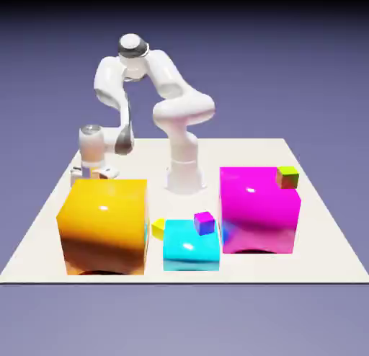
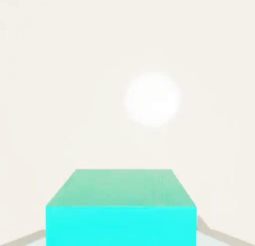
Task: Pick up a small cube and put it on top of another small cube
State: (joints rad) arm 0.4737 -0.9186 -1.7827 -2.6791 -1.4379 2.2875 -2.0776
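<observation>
The small cube (image 2: 122, 207), teal-green, fills the bottom middle of the hand view, with a grey fingertip (image 2: 213, 233) showing as a sliver at its lower right. My gripper (image 2: 122, 240) is shut on it, low over the pale table. In the exterior view the gripper (image 1: 92, 176) stands behind the big orange cube (image 1: 104, 225) at the left, and the small cube is hidden there. The other small cube (image 1: 204, 222), purple with a pink top, rests on the far right corner of the cyan cube (image 1: 190, 245).
A big magenta cube (image 1: 258, 210) stands at the exterior view's right with a tiny green-topped brown cube (image 1: 287, 176) on its top corner. A tiny yellow cube (image 1: 158, 227) lies between the orange and cyan cubes. The robot's base (image 1: 183, 176) rises behind them.
</observation>
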